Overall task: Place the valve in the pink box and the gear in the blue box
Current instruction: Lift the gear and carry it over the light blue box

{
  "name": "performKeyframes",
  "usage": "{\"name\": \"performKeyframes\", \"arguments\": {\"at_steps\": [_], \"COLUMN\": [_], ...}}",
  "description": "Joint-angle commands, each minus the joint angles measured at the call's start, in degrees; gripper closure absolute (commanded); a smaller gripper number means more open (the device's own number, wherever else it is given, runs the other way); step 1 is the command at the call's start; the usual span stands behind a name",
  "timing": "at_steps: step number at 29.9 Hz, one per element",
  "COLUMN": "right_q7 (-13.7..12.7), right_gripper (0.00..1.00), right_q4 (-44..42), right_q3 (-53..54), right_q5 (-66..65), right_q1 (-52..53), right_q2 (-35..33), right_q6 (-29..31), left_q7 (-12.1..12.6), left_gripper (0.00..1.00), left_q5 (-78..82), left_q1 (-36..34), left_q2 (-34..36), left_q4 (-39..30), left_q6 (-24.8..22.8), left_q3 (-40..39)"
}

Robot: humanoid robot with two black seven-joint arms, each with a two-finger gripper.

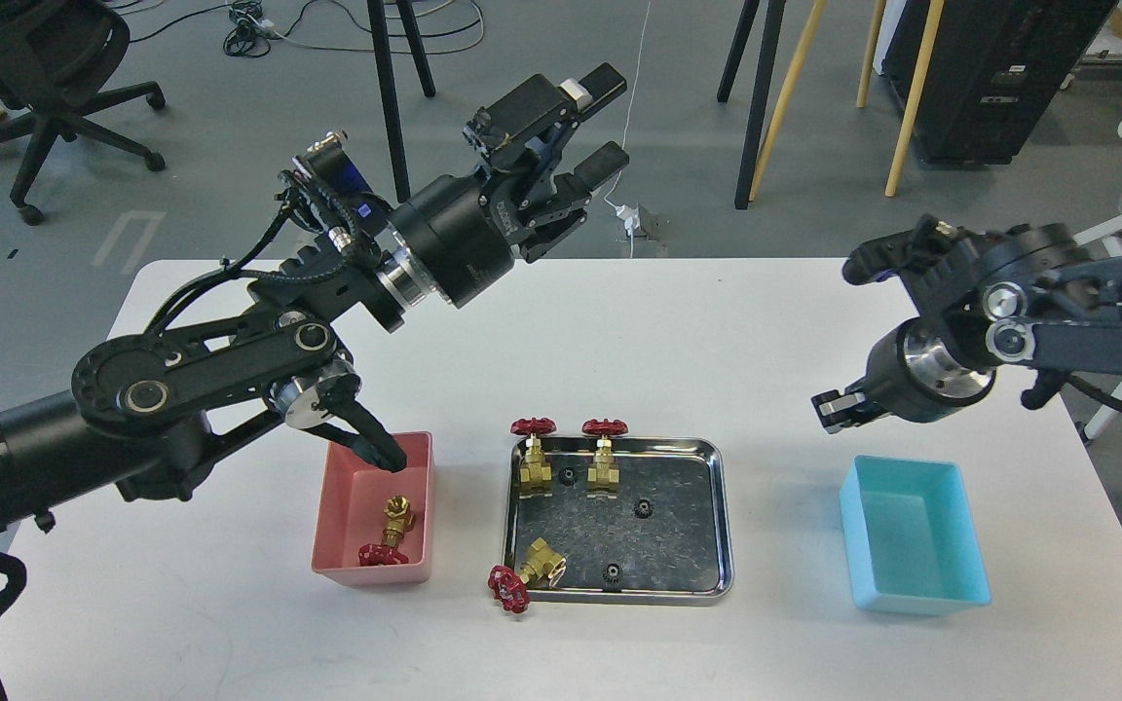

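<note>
My left gripper (592,125) is raised past the far table (736,321) edge, its two fingers spread apart with nothing between them. It is well apart from the pink box (417,487), which sits below my left forearm and holds one valve (392,531) lying on its side, red handwheel toward me.

My right gripper (836,411) hangs above the table, near the blue box's (970,570) far edge; it is small and dark here, its fingers nearly closed, and I cannot tell whether it carries anything.

Between the boxes is the steel tray (707,574). Two valves (534,458) stand at its far left corner and a third (527,572) lies tilted over its near left rim, well apart from both grippers. Three small black gears (643,507) show on the tray floor.

There is lettering on my left wrist housing, too small to read.
</note>
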Motion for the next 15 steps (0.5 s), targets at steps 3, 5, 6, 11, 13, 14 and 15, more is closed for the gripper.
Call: {"name": "performKeyframes", "arguments": {"at_steps": [3,5,6,11,13,14,15], "right_q7": [0.0,0.0,0.0,0.0,0.1,0.1,0.1], "right_gripper": [0.87,0.87,0.87,0.87,0.86,0.86,0.84], "right_q4": [4.5,4.6,4.6,4.6,4.5,4.5,4.5], "right_q3": [-0.9,-0.8,-0.5,0.7,1.3,1.4,1.5], "right_q5": [-5.4,-6.6,-6.7,-6.7,-6.6,-6.6,-6.6], "right_q1": [-1.9,-4.0,-4.9,-7.4,-7.5,-7.6,-7.8], "right_q2": [-11.9,-13.1,-13.4,-13.6,-13.6,-13.7,-13.8], "right_q6": [0.0,0.0,0.0,0.0,0.0,0.0,0.0], "left_q7": [0.0,0.0,0.0,0.0,0.0,0.0,0.0], "left_gripper": [0.16,0.16,0.16,0.16,0.16,0.16,0.16], "left_q5": [0.0,0.0,0.0,0.1,0.1,0.1,0.1], "left_q1": [0.5,0.5,0.5,0.7,1.3,1.3,1.3], "left_q2": [-1.4,-2.0,-2.3,-3.4,-3.4,-3.5,-3.5], "left_q4": [0.0,0.0,0.0,0.0,0.0,0.0,0.0], "left_q6": [0.8,1.2,1.3,1.4,1.4,1.4,1.4], "left_q3": [-0.1,-0.1,-0.1,0.0,0.0,0.0,0.0]}}
